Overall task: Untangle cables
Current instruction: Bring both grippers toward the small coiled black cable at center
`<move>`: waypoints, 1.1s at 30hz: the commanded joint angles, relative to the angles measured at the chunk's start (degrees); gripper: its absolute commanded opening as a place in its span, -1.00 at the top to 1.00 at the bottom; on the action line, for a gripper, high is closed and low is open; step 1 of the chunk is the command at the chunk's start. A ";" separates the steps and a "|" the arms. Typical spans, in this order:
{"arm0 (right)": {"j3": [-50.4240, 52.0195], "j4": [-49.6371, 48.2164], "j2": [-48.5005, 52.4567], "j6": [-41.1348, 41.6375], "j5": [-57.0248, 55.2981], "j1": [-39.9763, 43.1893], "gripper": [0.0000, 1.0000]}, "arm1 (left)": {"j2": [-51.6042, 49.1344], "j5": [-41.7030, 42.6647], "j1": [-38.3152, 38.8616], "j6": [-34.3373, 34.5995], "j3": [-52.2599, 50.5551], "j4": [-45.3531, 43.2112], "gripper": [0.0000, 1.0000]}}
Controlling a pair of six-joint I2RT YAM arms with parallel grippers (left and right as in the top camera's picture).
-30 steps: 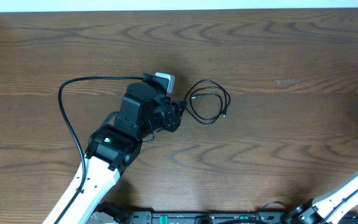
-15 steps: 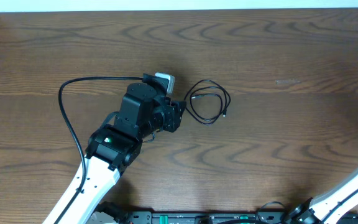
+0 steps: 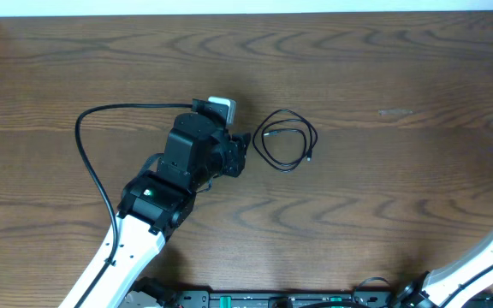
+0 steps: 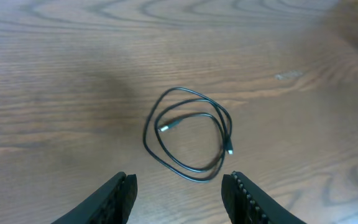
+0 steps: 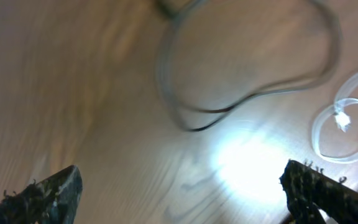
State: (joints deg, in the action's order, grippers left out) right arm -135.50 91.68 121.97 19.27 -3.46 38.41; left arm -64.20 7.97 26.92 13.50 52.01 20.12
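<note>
The black cable (image 4: 180, 89) lies on the brown, wood-grained surface (image 3: 383, 68) as a thin cord wound into a loose, roughly oval coil of about two turns. One small plug end (image 4: 164, 128) points into the coil's middle and the other (image 4: 229, 150) sits at its right side. In the left wrist view, the left tool (image 4: 179, 179) hovers just short of the coil with its dark, ridged fingers (image 4: 122, 194) spread apart and nothing between them.

In the blurred right wrist view, the right tool (image 5: 180, 174) is also parted and empty, its fingers at the frame's lower corners. The white cable (image 5: 340, 115) shows at the right edge as glossy, flat-looking small loops on the surface. A greyer cord (image 5: 166, 93) curves nearby; we cannot tell what it belongs to.
</note>
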 commanded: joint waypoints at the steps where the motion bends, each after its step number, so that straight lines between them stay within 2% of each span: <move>1: -0.68 0.52 -0.48 -11.34 8.26 -4.26 -0.98 | 0.04 -5.86 -0.02 2.51 -0.26 0.02 0.01; 3: -0.68 0.96 -0.48 -12.57 8.59 -6.71 -0.99 | 0.44 -9.86 -0.28 4.94 -0.26 0.33 0.01; 6: -0.68 1.40 -0.48 -14.49 8.59 -10.78 -0.98 | 1.18 -12.63 -1.09 5.03 -0.26 0.33 0.01; 13: -0.68 2.23 -0.50 -18.34 8.50 -21.53 -0.98 | 2.21 -13.40 -4.98 5.42 -0.26 2.10 0.00; 17: -0.68 2.47 -0.59 -17.40 5.14 -27.69 -0.86 | 2.21 -13.38 -8.92 9.90 -0.26 5.22 0.00; 24: -0.68 1.31 -1.05 -11.67 -4.42 -37.44 -0.81 | 2.21 -7.39 -14.05 10.78 -0.26 7.19 0.00; 28: -0.68 3.80 -1.57 1.14 -14.62 -41.81 -0.86 | 2.16 -7.10 -14.38 10.56 -0.26 7.30 0.00; 33: 0.07 5.64 -1.66 9.75 -16.55 -45.09 -0.88 | 2.03 -7.13 -14.38 10.60 -0.26 7.76 -0.01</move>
State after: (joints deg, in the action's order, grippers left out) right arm -135.50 97.12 121.93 19.59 -15.09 -5.37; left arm -62.67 0.12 12.84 23.83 52.01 27.59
